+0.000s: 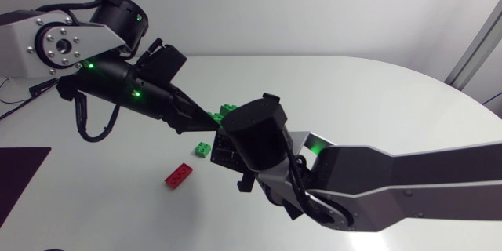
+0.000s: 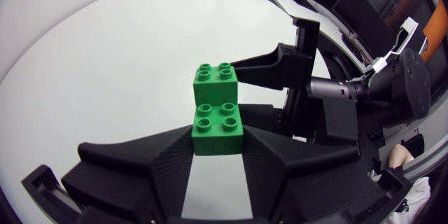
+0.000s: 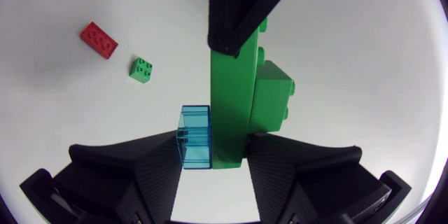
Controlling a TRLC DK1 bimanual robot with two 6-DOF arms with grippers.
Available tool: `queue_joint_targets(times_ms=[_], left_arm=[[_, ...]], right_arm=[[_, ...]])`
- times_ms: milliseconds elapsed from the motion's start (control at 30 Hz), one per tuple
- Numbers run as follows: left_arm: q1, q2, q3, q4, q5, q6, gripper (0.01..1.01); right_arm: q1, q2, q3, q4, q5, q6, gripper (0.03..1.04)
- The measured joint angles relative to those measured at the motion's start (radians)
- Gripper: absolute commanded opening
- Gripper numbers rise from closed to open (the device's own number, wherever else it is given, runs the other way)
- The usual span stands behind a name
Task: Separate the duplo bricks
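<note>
A joined stack of green bricks [image 1: 228, 111] hangs above the table's middle, held between both arms. In the left wrist view my left gripper [image 2: 217, 148] is shut on the near end of the green bricks [image 2: 217, 122], studs facing the camera. My right gripper [image 3: 213, 152] is shut on the other end: one finger presses a clear blue brick [image 3: 196, 138], the other the long green brick [image 3: 231, 105]. A square green brick [image 3: 274, 98] is stuck on the long one's studded side. In the head view the right wrist [image 1: 255, 135] hides its own fingers.
On the table below lie a loose small green brick [image 1: 203, 149] [image 3: 142, 69] and a red brick [image 1: 180, 174] [image 3: 99, 39], to the left of the held stack. A dark mat [image 1: 20, 174] lies at the table's left edge.
</note>
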Motion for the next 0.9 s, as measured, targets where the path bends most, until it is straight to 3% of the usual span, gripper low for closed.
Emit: queue_joint_targets(times_ms=[67,200,233,433,533,633,767,900], left_arm=[[0.001,-0.003,-0.003,0.005,0.000,0.000,0.326],[0.001,-0.020,-0.008,0.011,-0.005,0.000,0.326],[0.002,-0.027,-0.011,0.019,-0.014,0.000,0.326],[0.062,-0.047,-0.021,0.035,-0.016,0.012,0.326],[0.108,-0.055,-0.033,0.039,-0.014,0.016,0.328],[0.137,-0.076,-0.054,0.051,0.009,0.015,0.330],[0.145,-0.099,-0.074,0.120,0.058,-0.005,0.339],[0.143,-0.121,-0.087,0.179,0.083,-0.051,0.339]], right_arm=[[0.000,0.000,0.000,0.003,0.002,0.002,0.42],[0.003,-0.010,-0.006,0.014,0.004,0.004,0.89],[0.006,-0.019,-0.010,0.019,0.004,0.009,0.94],[0.013,-0.116,-0.035,0.019,0.004,0.023,0.99],[0.004,-0.191,-0.037,-0.058,-0.013,0.084,0.99],[-0.047,-0.252,-0.003,-0.260,-0.109,0.226,0.98],[-0.167,-0.237,0.135,-0.543,-0.313,0.481,0.93],[-0.244,-0.192,0.266,-0.651,-0.483,0.659,0.90]])
